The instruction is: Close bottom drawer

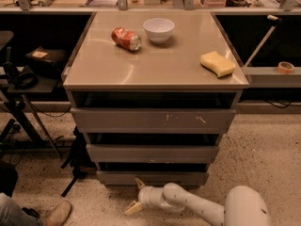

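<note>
The gripper [136,196] hangs low over the speckled floor [263,149], its two pale fingers spread wide and holding nothing. The upper finger reaches the lower edge of the bottom drawer [153,177] at 12 o'clock, which stands slightly out beneath two wider drawers. On the bench [155,69] above, a red can [126,38] lies at 11 o'clock, a white bowl [158,29] at 12 and a yellow sponge [217,63] at 2.
</note>
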`<action>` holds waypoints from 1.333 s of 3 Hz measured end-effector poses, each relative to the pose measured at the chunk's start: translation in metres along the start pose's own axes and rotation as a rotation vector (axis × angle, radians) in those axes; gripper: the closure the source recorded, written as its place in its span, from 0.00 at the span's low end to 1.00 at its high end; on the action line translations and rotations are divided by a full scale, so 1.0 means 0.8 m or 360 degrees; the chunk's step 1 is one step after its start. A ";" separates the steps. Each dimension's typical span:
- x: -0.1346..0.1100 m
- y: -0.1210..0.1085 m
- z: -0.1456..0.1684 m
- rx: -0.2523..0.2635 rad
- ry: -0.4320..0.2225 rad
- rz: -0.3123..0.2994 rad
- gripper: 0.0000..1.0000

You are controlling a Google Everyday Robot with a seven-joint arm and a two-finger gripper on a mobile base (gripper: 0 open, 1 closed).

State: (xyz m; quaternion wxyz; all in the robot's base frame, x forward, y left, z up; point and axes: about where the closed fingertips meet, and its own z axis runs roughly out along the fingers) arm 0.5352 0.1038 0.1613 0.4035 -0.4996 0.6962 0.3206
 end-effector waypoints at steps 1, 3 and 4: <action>-0.003 0.000 0.001 0.0001 -0.0007 0.0001 0.00; -0.005 -0.045 0.001 0.0070 -0.0094 0.0016 0.00; -0.005 -0.045 0.001 0.0069 -0.0094 0.0016 0.00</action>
